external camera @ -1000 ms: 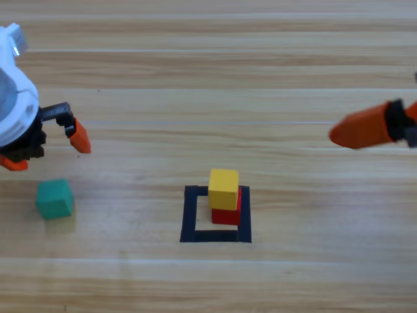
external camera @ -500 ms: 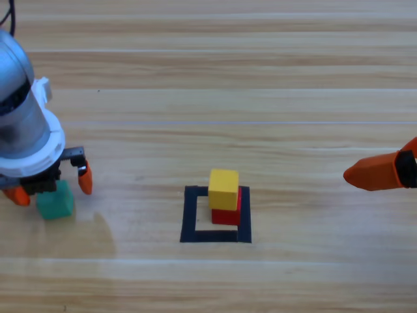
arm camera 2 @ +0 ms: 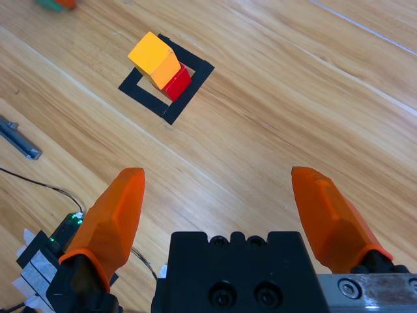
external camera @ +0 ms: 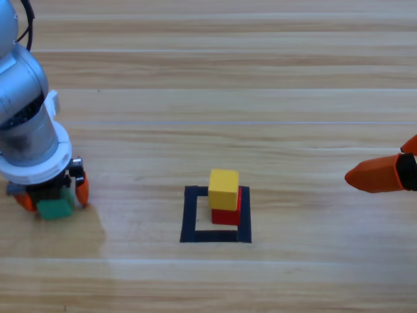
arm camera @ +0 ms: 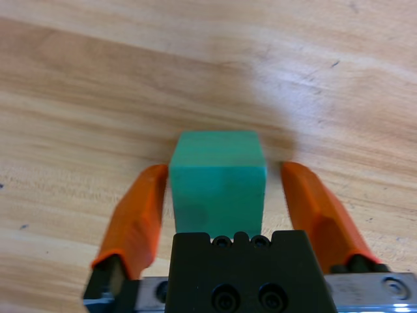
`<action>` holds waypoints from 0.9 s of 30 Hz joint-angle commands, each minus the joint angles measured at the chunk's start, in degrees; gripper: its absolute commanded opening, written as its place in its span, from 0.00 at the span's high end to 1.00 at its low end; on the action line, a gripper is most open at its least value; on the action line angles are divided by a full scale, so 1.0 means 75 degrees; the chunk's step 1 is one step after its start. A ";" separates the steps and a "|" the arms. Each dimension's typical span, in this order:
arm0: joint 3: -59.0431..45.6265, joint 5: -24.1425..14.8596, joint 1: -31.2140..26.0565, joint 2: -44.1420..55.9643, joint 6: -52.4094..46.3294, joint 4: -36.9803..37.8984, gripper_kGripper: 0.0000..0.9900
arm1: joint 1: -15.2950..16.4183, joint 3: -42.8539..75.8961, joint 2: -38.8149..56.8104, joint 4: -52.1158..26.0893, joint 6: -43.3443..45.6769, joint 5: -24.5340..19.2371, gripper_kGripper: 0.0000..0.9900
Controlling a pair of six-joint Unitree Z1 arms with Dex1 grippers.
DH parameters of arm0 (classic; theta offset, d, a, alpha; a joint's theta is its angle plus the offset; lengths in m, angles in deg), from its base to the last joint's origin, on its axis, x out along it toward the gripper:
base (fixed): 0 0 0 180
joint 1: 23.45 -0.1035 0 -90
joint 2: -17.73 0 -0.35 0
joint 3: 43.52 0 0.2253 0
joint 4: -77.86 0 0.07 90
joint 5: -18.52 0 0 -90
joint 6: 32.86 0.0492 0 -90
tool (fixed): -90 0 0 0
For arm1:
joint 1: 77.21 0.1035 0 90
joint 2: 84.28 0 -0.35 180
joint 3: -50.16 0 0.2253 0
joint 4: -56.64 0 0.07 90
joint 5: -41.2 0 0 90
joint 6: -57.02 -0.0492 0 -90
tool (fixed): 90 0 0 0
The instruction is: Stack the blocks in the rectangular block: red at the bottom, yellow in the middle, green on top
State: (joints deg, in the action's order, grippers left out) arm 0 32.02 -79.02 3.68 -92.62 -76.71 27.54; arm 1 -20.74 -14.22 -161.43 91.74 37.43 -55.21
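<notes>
The left hand [external camera: 52, 194] is low over the wooden surface [external camera: 208, 85] at the left side. Its two orange jaws are spread, and the green cube [arm camera: 217, 179] sits between them on the surface. In the left wrist view one jaw is just beside the cube's side, perhaps touching it, and the other jaw stands a little apart, so the hand is open around the cube and not gripping it.

To the right of this hand, well apart from it, is the square of black tape [external camera: 190, 215]. Inside the square, on the side away from the left hand, the red cube [external camera: 228, 214] lies on the surface and the yellow cube [external camera: 223, 188] sits on top of it. The yellow cube is shifted slightly toward the left hand's side.

Farther right, the right hand [arm camera 2: 225, 195] waits at the right edge, well apart from the stack. Its jaws are wide open and hold nothing. In the right wrist view the stack is far ahead of this hand.
</notes>
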 commanded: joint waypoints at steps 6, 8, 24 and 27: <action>-0.0091 0.0115 -0.0231 -0.0333 0.0433 0.0385 0.72 | -0.0122 0.0150 0.0208 0.0215 -0.0060 -0.0094 0.00; 0.0003 0.0150 -0.0231 -0.0227 0.0632 0.0326 0.80 | -0.0122 0.0197 0.0185 0.0204 -0.0107 -0.0094 0.00; 0.3413 0.1158 0.1843 0.1085 0.2824 -0.1901 0.91 | -0.0122 0.0372 0.0103 0.0075 -0.0107 -0.0094 0.00; 0.3964 0.1123 0.2417 0.0628 0.2988 -0.2205 0.91 | -0.0122 0.0372 0.0103 0.0075 -0.0107 -0.0094 0.00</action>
State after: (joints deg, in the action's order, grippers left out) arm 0 58.45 -70.82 14.28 -83.02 -55.80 13.22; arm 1 -20.74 -13.49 -161.43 92.34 37.15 -55.23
